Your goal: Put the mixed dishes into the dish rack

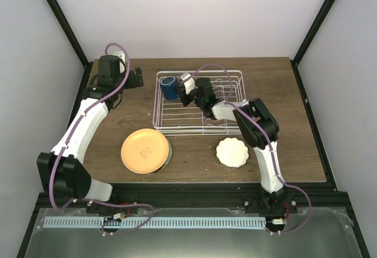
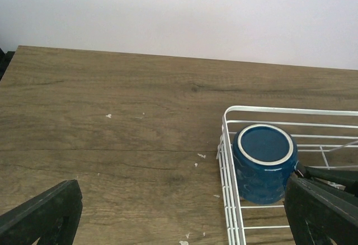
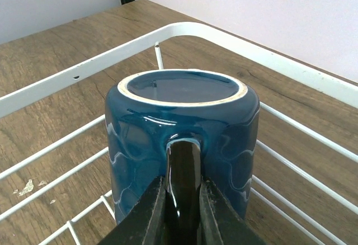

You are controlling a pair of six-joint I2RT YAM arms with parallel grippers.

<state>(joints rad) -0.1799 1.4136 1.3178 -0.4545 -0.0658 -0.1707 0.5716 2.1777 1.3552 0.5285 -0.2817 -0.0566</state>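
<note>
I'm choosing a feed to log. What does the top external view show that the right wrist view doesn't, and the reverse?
Only top external: the orange-yellow plate lying over a green plate, the white scalloped dish, and the left arm. Only right wrist: the right gripper with jaws closed on the mug handle. Both: the dark blue mug in a corner of the white wire rack.
</note>
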